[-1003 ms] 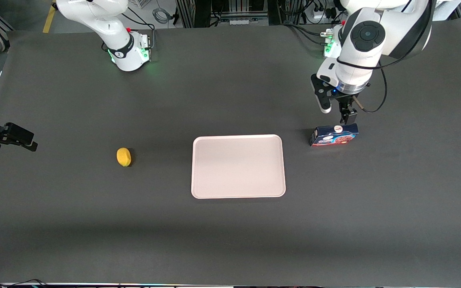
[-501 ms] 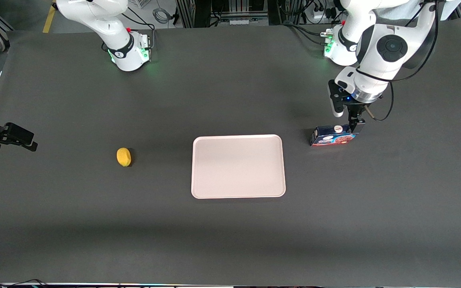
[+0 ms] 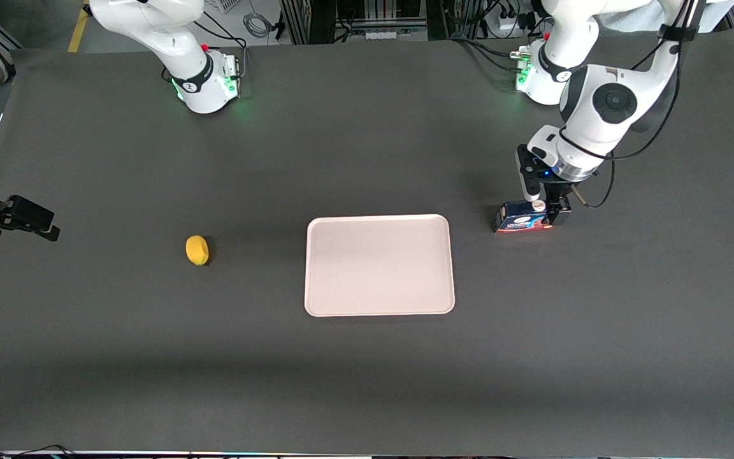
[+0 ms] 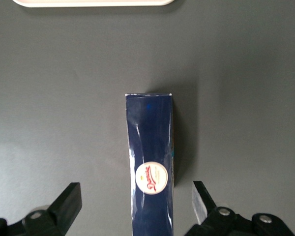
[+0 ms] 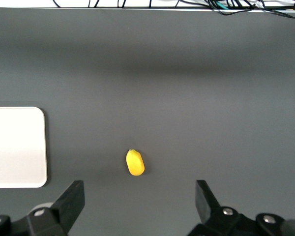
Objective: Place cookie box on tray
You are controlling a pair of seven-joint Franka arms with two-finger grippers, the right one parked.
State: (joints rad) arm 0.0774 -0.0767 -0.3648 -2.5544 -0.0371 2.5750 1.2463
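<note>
The cookie box [image 3: 520,221] is a slim dark-blue carton with a red edge and a round white sticker, standing on its long edge on the table mat beside the tray [image 3: 380,264], toward the working arm's end. My left gripper [image 3: 546,205] is lowered over the box end that carries the sticker. It is open, with one finger nearer the front camera than the box and one farther. In the left wrist view the cookie box [image 4: 150,147] lies between the spread fingers of the gripper [image 4: 135,192], with gaps on both sides. The pale pink tray edge [image 4: 88,2] shows there too.
A small yellow lump [image 3: 197,250] lies on the mat toward the parked arm's end, apart from the tray. The right wrist view shows the same yellow lump [image 5: 134,162] and a corner of the tray [image 5: 14,147].
The left gripper has come down from above the cookie box until its open fingers straddle the box. The box, the tray and the lump have not moved.
</note>
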